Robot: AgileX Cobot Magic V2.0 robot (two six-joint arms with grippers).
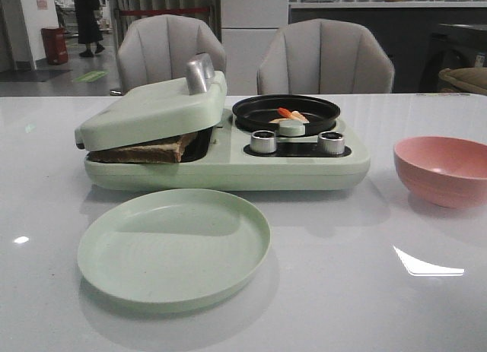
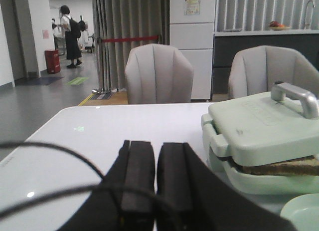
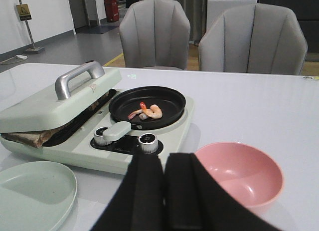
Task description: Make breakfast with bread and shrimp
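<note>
A glossy white worktop [image 1: 426,306] mirrors ceiling light before me. The breakfast maker [image 1: 228,166] looks like matt pale-green plastic, with a brushed metal handle [image 1: 200,73] and shiny metal knobs [image 1: 263,142]. Its round pan [image 3: 147,107] is smooth black. My claws' pads [image 3: 149,196] are matt black.

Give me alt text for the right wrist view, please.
Shrimp lie in the black pan of a pale green breakfast maker, whose lid rests on bread. A pink bowl and green plate sit nearer, with the right end effector shut in the foreground.
</note>
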